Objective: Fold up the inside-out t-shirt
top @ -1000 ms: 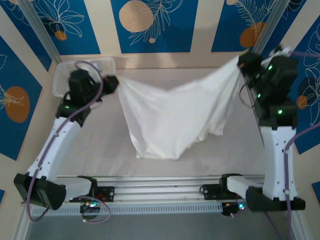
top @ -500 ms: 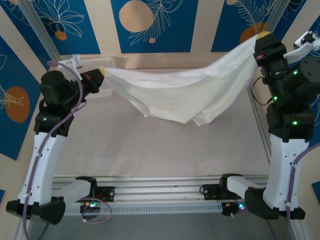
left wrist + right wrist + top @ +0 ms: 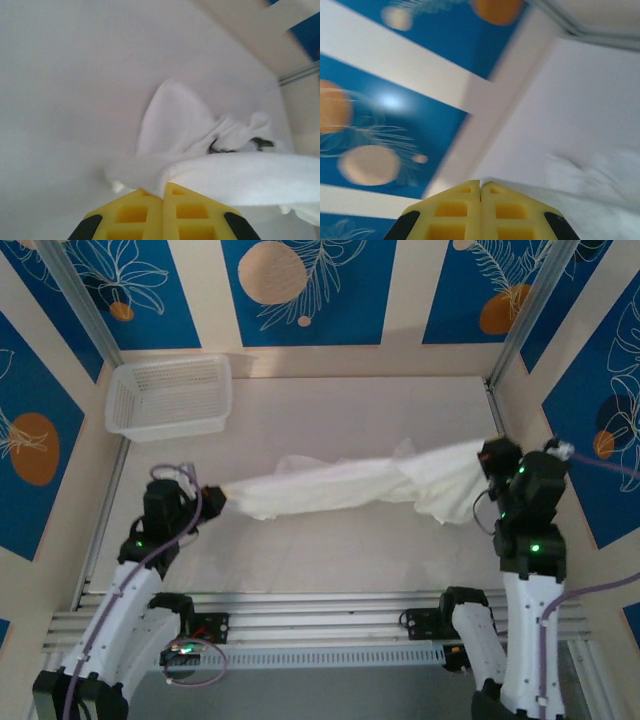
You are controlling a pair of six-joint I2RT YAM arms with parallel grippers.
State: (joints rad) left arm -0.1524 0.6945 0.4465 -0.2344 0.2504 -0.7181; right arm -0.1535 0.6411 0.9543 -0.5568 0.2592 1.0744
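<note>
At the near edge, the aluminium rails (image 3: 320, 625) run across the frame and the bottom of both arm bases is cut off. The left gripper (image 3: 213, 500) is well above the near-left part of the worktop (image 3: 330, 410). In its wrist view the left gripper (image 3: 163, 192) has its yellow pads pressed flat together, with a corner of the inside-out t-shirt (image 3: 240, 175) pinched between them. The right gripper (image 3: 490, 458) is at the right edge, its tip buried in cloth in the overhead view. In the blurred right wrist view the right gripper (image 3: 480, 185) also has its pads together, and a thin edge of the t-shirt (image 3: 600, 185) leaves the tip toward the lower right. The pinch itself is hard to see. Between them the t-shirt (image 3: 340, 488) is drawn into a twisted, bunched band across the middle of the worktop, fuller at its right end. Sleeves, collar and tag cannot be picked out, and whether the band's middle rests on the surface is unclear. A small dark shape (image 3: 260, 144) shows among the far folds, too small to identify. Far left, well apart from the shirt, stands a white mesh basket (image 3: 170, 390) — beyond it are the blue-and-cream wall panels (image 3: 305, 290).
</note>
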